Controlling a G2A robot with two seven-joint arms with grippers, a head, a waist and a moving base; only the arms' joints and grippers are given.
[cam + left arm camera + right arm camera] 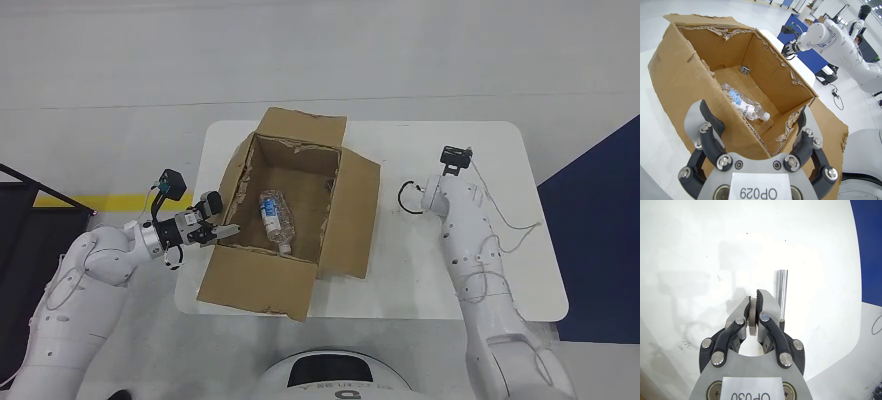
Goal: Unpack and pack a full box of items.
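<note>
An open cardboard box (352, 215) with torn flaps stands on the left half of the white table (450, 280). A crumpled clear plastic bottle (275, 220) lies on its floor, and a small metal plate with holes (744, 70) rests in a far corner. My left gripper (754, 111) hovers open at the box's left side (215, 228), over the box's near wall (677, 75), with the bottle (745, 107) just beyond it. My right gripper (753, 295) is low over the table to the right of the box, shut on a grey metal disc (753, 317). A shiny metal cylinder (780, 292) sits right beside it.
The box's right flap is folded outward toward the right arm (470, 240). Bare tabletop stretches behind and in front of that arm. A blue partition (600, 220) stands past the table's right edge. Loose cables hang along the right arm.
</note>
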